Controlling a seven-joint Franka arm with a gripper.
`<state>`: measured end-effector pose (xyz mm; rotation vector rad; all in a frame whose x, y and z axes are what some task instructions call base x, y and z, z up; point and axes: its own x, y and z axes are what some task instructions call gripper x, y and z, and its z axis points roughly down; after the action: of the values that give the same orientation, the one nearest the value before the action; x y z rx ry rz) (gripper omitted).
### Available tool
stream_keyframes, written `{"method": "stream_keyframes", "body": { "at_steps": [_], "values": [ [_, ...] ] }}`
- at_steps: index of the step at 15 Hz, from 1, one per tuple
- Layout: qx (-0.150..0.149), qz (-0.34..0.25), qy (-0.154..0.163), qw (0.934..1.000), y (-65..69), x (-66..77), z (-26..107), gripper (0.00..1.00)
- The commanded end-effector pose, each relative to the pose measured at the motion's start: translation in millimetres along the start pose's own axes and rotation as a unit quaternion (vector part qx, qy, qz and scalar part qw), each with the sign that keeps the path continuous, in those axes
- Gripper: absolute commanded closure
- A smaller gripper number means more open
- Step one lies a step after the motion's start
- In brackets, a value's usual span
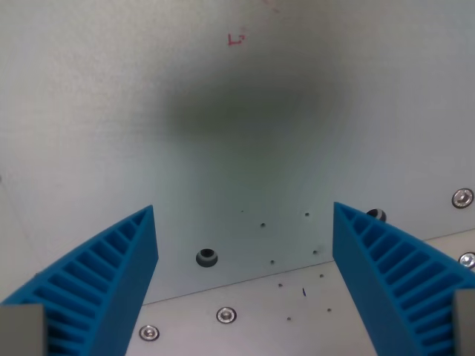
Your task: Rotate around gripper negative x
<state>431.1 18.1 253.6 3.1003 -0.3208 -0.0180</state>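
The gripper (pixel 245 252) hangs with its jaws spread wide and nothing between them: one blue ribbed finger (pixel 104 285) fills the lower left of the wrist view, the other (pixel 401 278) the lower right, and the gap between shows only bare surface. There is no object to handle here; the task's thing is the gripper itself, which is to turn about its own x axis in the negative sense. What the move depends on, then, is how the tool stands to the pale plate (pixel 111 111) it faces: a broad soft shadow (pixel 252 104) lies on the plate above the fingers, and a seam (pixel 245 285) runs slantwise between them, with a lighter panel (pixel 297 319) below carrying several screws (pixel 226 314). A dark hole (pixel 206 257) sits just above the seam, nearer the left-hand finger. A small red mark (pixel 236 39) shows near the top (too blurred to read). How close the fingertips are to the plate I cannot tell, so I judge the tilt should watch for a fingertip swinging toward it.
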Motion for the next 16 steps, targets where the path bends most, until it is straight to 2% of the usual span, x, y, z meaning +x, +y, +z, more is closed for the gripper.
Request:
{"method": "stream_keyframes", "body": {
  "at_steps": [1, 16],
  "values": [
    [-0.079, 0.006, 0.002, 0.9968, -2.0, 0.2, -3.0, 0.00],
    [-0.166, 0.006, 0.001, 0.9861, -2.0, 0.2, -3.0, 0.00]
  ]
}}
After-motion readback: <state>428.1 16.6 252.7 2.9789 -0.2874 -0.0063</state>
